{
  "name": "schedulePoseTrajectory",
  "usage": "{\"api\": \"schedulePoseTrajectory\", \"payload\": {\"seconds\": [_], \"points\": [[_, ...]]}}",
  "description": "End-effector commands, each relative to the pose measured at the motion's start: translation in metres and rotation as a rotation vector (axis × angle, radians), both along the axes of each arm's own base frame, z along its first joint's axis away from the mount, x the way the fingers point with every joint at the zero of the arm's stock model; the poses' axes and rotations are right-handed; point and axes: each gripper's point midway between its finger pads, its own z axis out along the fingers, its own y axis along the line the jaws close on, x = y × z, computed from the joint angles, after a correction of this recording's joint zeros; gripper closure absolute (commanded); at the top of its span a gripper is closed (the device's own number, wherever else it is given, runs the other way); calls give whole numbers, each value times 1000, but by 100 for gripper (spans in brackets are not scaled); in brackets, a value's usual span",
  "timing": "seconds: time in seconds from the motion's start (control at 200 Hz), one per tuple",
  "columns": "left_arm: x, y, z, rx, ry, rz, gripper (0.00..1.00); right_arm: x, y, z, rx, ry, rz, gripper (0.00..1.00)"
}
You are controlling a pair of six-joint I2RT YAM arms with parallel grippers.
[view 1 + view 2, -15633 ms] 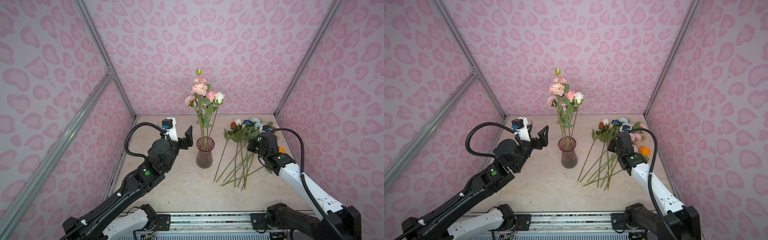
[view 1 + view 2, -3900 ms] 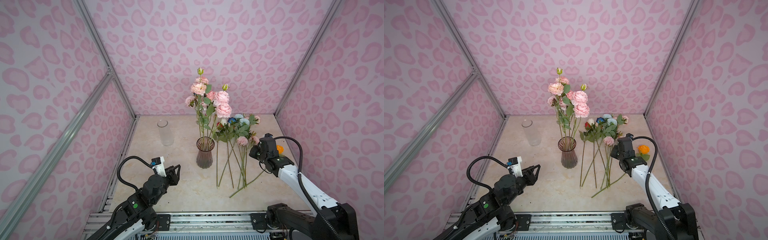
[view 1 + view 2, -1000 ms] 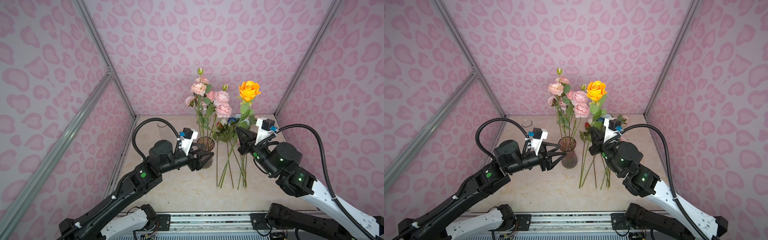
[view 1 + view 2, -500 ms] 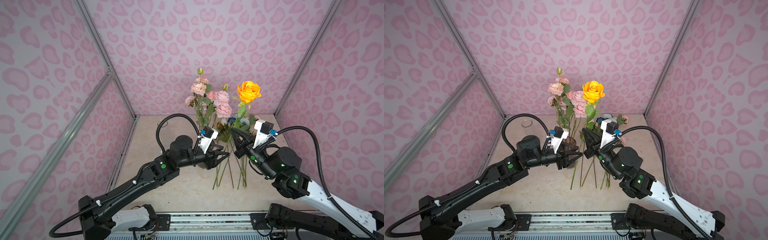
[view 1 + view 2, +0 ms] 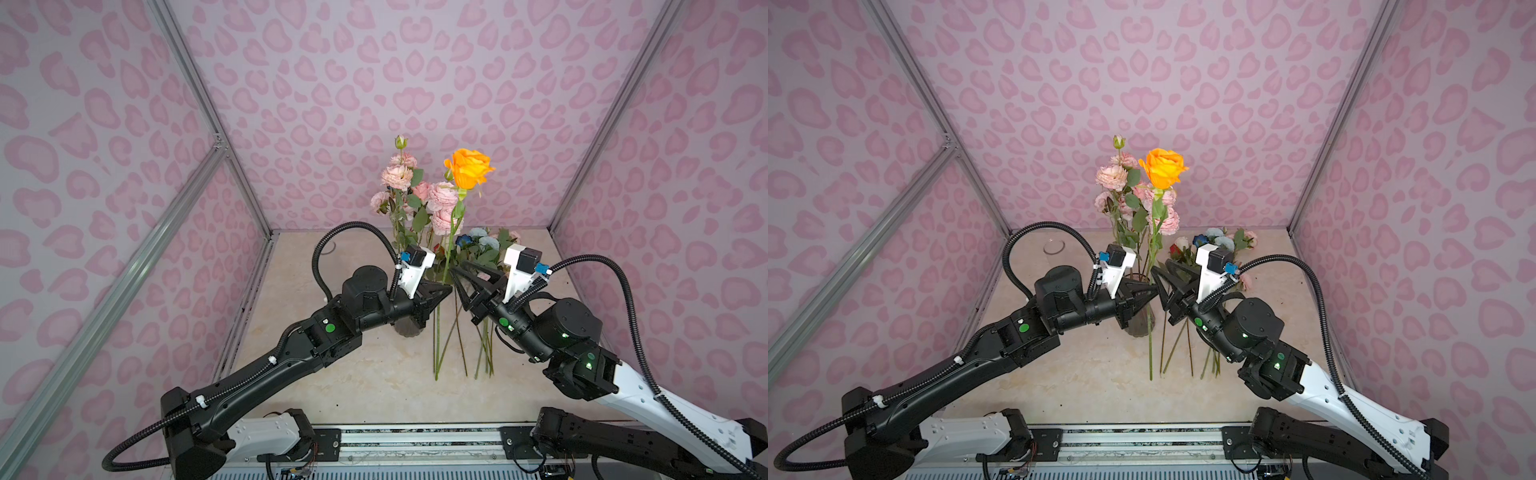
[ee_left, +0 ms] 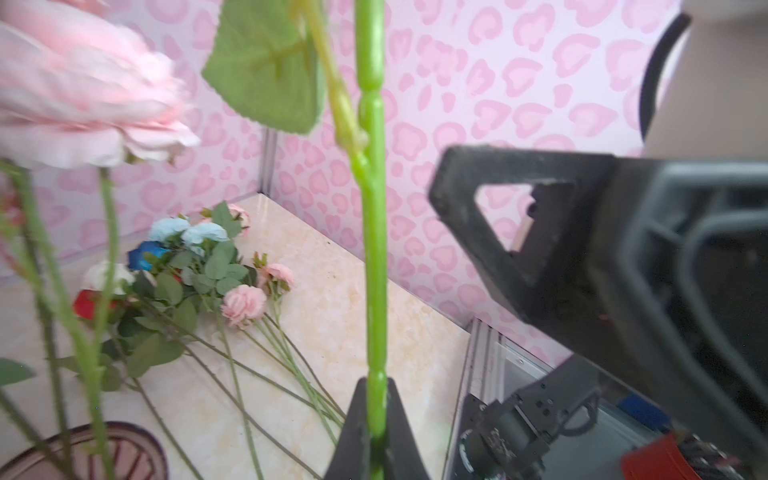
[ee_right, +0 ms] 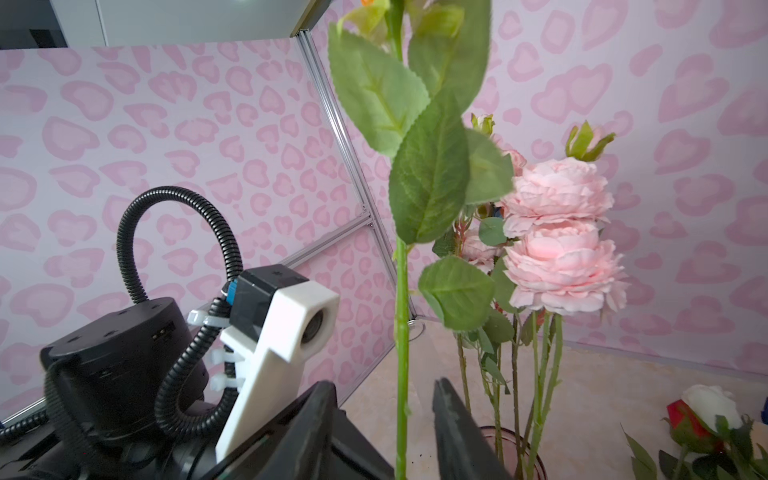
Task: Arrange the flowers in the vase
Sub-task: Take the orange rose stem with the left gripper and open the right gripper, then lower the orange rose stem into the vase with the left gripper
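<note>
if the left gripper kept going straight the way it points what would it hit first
Probably the right gripper: the left gripper, shut on the orange rose stem, points straight at its open jaws just across the stem. Depth is unclear, so it might slip between them.

Orange rose (image 5: 469, 168): upright, bloom on top, leafy green stem pinched mid-length in the left tool (image 6: 376, 415). The stem hangs beside the vase, not in it. Vase (image 5: 1142, 322): dark tinted ribbed glass, upright mid-bench (image 5: 374, 386). It holds several pink peony-like blooms (image 5: 440, 199) plus a bud (image 5: 400, 142), stems near vertical. Loose flowers (image 6: 195, 266): white, red, dark blue, light blue and pink, lying flat on the bench right of the vase, heads to the back, stems fanned forward.
</note>
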Motion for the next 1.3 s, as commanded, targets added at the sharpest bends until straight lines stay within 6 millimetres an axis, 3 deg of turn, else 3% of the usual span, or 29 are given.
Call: {"api": "schedulePoseTrajectory", "payload": {"seconds": [0.0,0.3,0.475,0.685,0.835,1.295], "points": [[18,22,39,-58,-138,159,97,-6,-6,-1,-4,-14,11,59],[46,67,107,-11,-462,455,97,-8,-45,-27,-21,13,-112,58],[64,72,133,13,-605,570,97,-9,-68,-39,-1,20,-179,58],[93,69,117,26,-574,602,97,-11,-83,-46,-16,33,-220,59],[108,65,90,21,-519,589,97,-11,-89,-51,-33,37,-243,59],[115,52,12,84,-363,533,97,-11,-98,-60,-47,41,-276,58]]}}
